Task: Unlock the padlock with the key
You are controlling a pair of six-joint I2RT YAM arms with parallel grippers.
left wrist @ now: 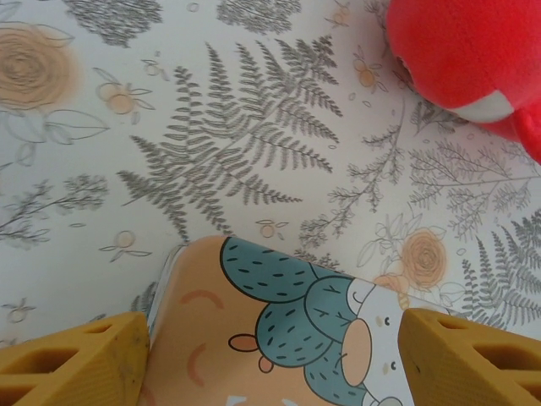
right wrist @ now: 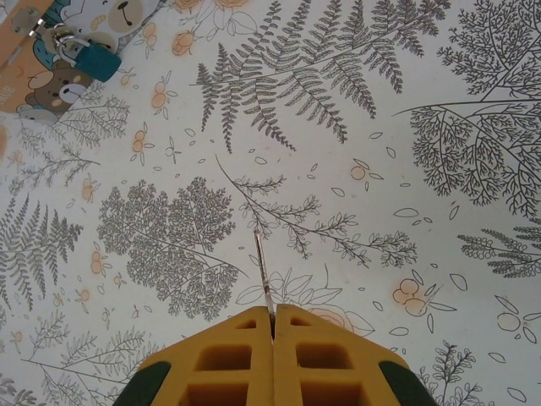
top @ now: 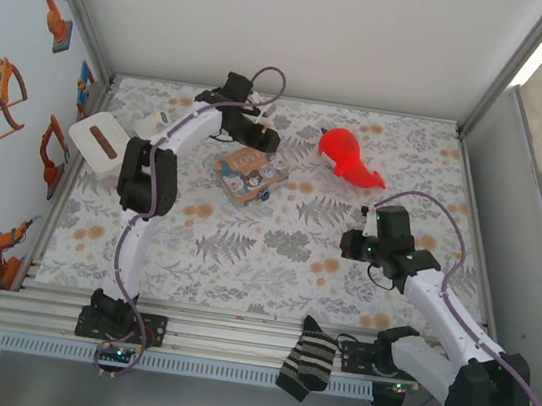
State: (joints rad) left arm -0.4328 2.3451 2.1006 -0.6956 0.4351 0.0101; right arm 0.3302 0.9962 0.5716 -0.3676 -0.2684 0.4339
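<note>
A tan tin box (top: pixel 247 175) printed with cartoon bears lies mid-table. The padlock (right wrist: pixel 93 57), tiny, with a teal-blue body and a silver shackle, hangs at the tin's near corner (right wrist: pixel 34 59); from above the padlock (top: pixel 264 195) is a blue speck. My left gripper (left wrist: pixel 275 359) straddles the tin (left wrist: pixel 254 338), and its yellow fingers (left wrist: pixel 80 364) are open, clear of it. My right gripper (right wrist: pixel 272 315) is shut on the key (right wrist: pixel 264 271), whose thin blade sticks out edge-on above the cloth. It hovers well to the right of the padlock, as does the right gripper (top: pixel 358 244) from above.
A red plush toy (top: pixel 348 156) lies behind and right of the tin, close to the left gripper. A white block (top: pixel 98 143) sits at the left wall. A striped sock (top: pixel 309 365) hangs over the front rail. The floral cloth (top: pixel 274 254) between the arms is bare in front of the tin.
</note>
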